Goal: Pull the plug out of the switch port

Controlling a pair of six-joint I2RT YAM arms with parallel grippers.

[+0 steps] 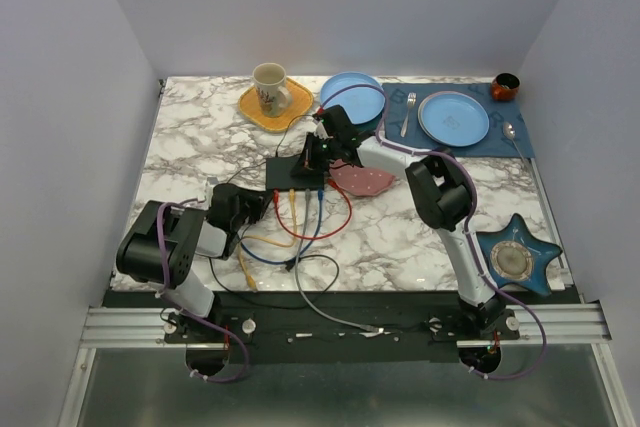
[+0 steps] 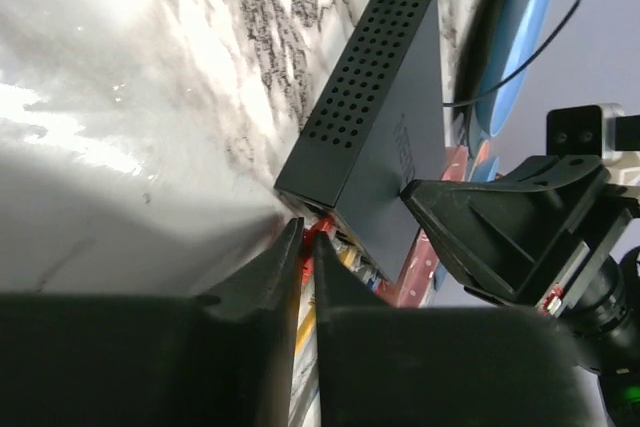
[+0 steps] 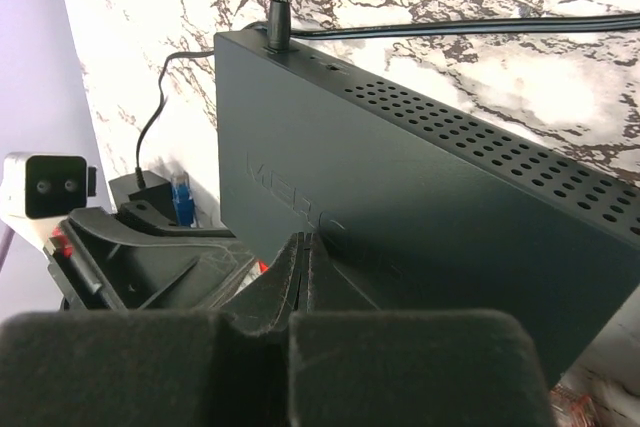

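Pinching red plug [image 2: 318,234], lengthwise toward left arm, in left fingers [image 2: 265,272] at switch [image 2: 385,117] near edge; bracing with closed right fingers [image 3: 280,287].

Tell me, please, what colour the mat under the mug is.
Yellow-orange mat, best seen in the top view.

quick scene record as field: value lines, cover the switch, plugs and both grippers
switch: flat on the table, beside the pink plate
sockets: near edge, holding red plug, yellow cable, grey cable, blue cable
left gripper: closed around the red plug at the socket edge
right gripper: shut, tips pressing on the switch top
task state: red plug looks seated, not yet pulled
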